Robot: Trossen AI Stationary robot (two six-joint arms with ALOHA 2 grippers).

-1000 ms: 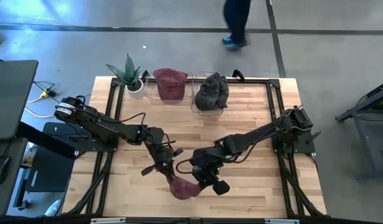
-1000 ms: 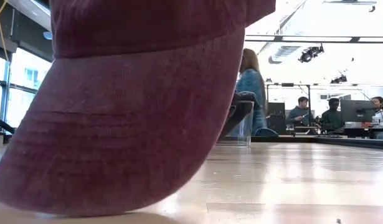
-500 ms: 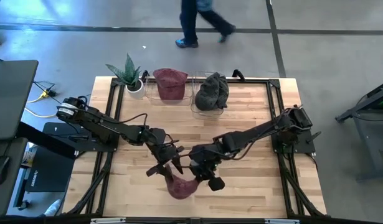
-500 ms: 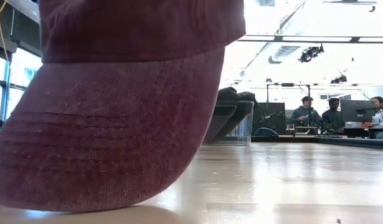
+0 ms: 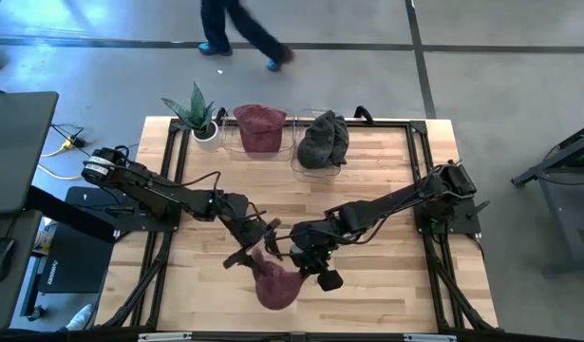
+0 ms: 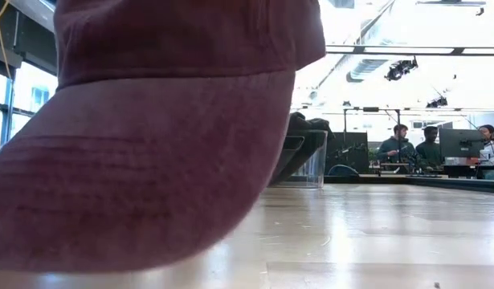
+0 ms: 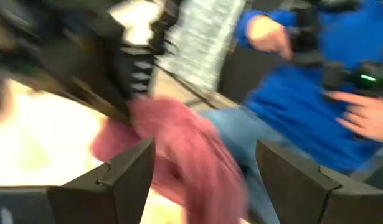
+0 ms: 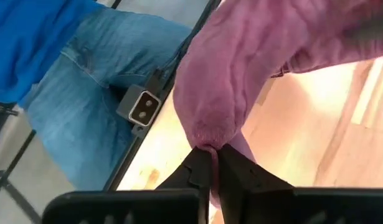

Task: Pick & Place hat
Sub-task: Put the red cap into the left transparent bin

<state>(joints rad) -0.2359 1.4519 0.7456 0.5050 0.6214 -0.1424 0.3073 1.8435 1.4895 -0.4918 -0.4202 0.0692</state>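
Maroon cloth is pinched flat between the closed fingers of the right end effector, which has hold of the hat by a fold at its edge; in the right wrist view the fabric bunches into a soft ridge just above the fingertips and hangs slack from there. The left end effector stands with its jaws wide apart, the hat showing between them but not gripped, so the whole weight appears to hang from the right arm alone. From above, the hat sits low over the near middle of the counter, between the two end effectors, with its brim drooping toward the front edge. It looks like a light, unstructured cotton cap: the crown will fold and sag wherever it is not supported, while the brim, which fills the low view as a curved stitched panel, seems stiffer and would hold its shape. A pinch on the brim or on the seam where brim meets crown is probably the surest hold; a thin fold of crown fabric can slide out of a narrow grip, though the weave looks grippy rather than slick, and nothing about it is fragile. At the far edge of the counter sit another maroon hat, a grey hat and a potted plant. No brand, label or readable writing shows on the held hat.
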